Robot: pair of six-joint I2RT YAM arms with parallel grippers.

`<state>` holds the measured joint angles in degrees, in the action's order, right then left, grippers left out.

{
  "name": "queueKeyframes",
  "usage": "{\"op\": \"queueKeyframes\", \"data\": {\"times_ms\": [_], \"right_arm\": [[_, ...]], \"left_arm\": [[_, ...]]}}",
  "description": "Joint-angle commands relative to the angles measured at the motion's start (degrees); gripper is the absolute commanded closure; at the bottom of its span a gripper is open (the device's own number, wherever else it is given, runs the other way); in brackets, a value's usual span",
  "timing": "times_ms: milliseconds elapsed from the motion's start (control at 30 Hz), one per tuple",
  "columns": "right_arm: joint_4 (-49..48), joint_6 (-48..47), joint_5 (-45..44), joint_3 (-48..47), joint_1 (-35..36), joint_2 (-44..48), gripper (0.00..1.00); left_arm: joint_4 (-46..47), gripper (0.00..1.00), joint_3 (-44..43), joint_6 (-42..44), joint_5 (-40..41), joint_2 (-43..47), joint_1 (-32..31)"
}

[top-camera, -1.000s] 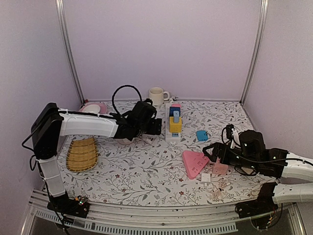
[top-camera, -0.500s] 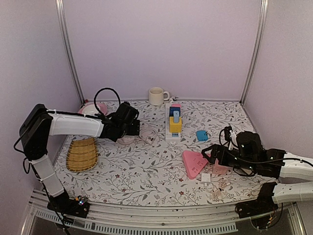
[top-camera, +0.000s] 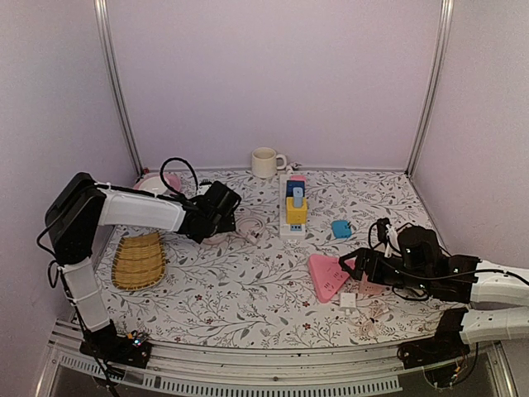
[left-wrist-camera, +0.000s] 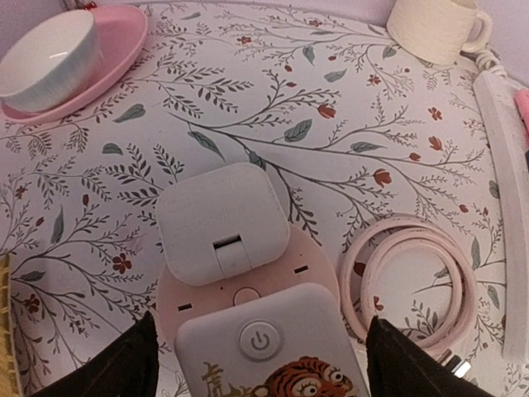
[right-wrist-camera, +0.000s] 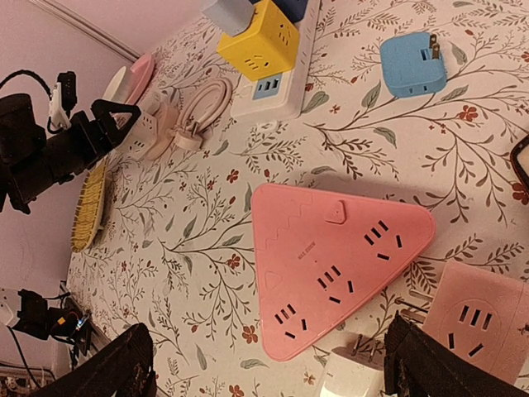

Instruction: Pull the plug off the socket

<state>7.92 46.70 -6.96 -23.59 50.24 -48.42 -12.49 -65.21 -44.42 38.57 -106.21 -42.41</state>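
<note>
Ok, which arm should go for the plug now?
Left. The left gripper, open, frames the white plug seated on the pink socket. The right gripper, also open, hovers over a triangular strip with empty holes.

Left arm [top-camera: 140, 211] stretched rightward, jaws wide apart; right arm [top-camera: 496, 285] low, reaching left, jaws wide apart

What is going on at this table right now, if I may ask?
The left gripper hovers open just above a white plug that sits in a pink round socket; nothing is gripped yet. The right gripper is open too, low over a pink triangular power strip, holding nothing. The plug has not been pulled out.
</note>
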Motion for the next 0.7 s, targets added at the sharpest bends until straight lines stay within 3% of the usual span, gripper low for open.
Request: {"op": "queueKeyframes", "data": {"times_ms": [0, 200, 333, 667], "right_arm": [[-1.7, 0.6, 0.3, 1.4, 0.1, 0.6, 0.01], [-2.5, 0.7, 1.0, 1.5, 0.1, -0.2, 0.01], [-2.8, 0.8, 1.2, 1.5, 0.1, -0.3, 0.01], [-4.0, 0.8, 2.0, 0.9, 0.2, -1.8, 0.01]], "left_arm": [[0.2, 0.15, -0.2, -4.2, 1.9, -0.7, 0.6], [1.4, 0.34, 0.9, -2.4, 1.2, -1.0, 0.7], [4.3, 0.4, 3.8, -0.9, -0.1, 0.3, 0.6], [7.3, 0.27, 6.7, 3.4, -0.5, 1.0, 1.1]]}}
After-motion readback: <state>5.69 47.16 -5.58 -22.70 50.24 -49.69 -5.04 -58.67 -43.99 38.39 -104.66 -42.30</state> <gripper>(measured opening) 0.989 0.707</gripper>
